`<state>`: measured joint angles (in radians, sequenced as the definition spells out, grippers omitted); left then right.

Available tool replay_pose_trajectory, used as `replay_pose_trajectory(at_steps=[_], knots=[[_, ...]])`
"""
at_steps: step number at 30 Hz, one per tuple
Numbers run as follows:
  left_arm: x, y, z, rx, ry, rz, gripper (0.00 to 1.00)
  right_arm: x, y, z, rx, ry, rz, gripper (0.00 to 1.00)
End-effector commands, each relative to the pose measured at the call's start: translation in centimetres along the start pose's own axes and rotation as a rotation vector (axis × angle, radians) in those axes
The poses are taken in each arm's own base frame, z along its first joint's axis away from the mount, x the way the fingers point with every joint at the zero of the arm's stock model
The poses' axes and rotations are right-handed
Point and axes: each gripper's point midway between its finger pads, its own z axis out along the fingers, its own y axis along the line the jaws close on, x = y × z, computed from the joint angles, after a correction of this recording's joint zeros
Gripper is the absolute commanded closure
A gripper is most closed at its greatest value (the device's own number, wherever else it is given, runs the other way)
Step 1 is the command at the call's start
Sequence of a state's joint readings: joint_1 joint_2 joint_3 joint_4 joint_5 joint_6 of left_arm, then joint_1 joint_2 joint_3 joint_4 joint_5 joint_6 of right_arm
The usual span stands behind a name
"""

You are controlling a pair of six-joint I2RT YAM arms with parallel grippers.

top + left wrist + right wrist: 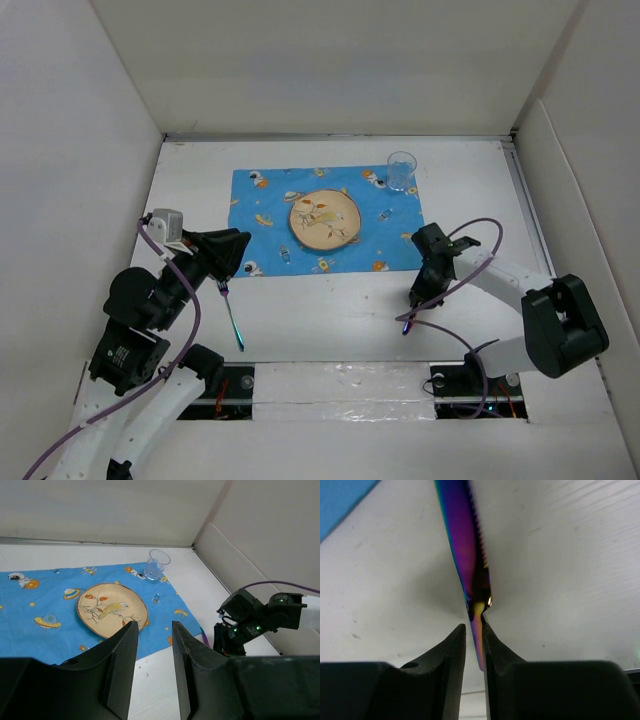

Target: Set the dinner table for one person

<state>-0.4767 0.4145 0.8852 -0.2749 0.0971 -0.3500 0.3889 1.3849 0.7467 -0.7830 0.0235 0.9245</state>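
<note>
The white dinner table [330,310] carries a blue astronaut-print mat [262,205] with a bird-pattern plate [324,220] in its middle and a clear glass [401,170] at its far right corner. An iridescent fork [233,318] lies on the table below the mat's near left corner. My left gripper [236,258] hovers high above the table, open and empty [154,630]. An iridescent knife [462,545] lies near the mat's near right corner. My right gripper [474,626] straddles its handle, jaws narrowly apart, a gap at the left finger. Only the handle end [405,326] shows from above.
White panels wall the table on the left, back and right. A taped seam [340,372] runs along the near edge between the arm bases. The plate [112,610], glass [158,565] and right gripper [227,640] show in the left wrist view.
</note>
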Motion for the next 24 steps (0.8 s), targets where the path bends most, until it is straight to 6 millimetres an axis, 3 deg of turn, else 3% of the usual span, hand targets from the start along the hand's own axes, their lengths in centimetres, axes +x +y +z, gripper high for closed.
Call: replay_pose_trajectory(at_steps=[1,2,5,12,14,17,24], knots=[[-0.8,-0.6,-0.2,0.027,-0.036,0.012,0.7,0.9,1.0,0.4,-0.001,-0.012,-0.027,0.72],[-0.7,-0.5,-0.1,0.026,-0.034,0.011,0.7,1.1,1.0,0.6,0.002,-0.008,-0.034,0.66],[-0.6,-0.4,-0.1,0.021,-0.033,0.011,0.7,1.1,1.1,0.8,0.01,-0.001,-0.033,0.62],[-0.8,-0.5,-0.2,0.024,-0.037,0.013,0.7,-0.6,1.6,0.0,0.081,-0.043,-0.102,0.59],[-0.8,-0.5,-0.4,0.027,-0.04,0.013,0.7,-0.4,1.7,0.6,0.093,-0.03,-0.114,0.59],[-0.6,-0.7,-0.4,0.036,-0.033,0.014,0.7,1.0,1.8,1.7,0.111,0.002,-0.148,0.63],[-0.7,-0.4,-0.6,0.022,-0.044,0.014,0.7,2.1,2.6,1.7,0.108,0.003,-0.168,0.76]])
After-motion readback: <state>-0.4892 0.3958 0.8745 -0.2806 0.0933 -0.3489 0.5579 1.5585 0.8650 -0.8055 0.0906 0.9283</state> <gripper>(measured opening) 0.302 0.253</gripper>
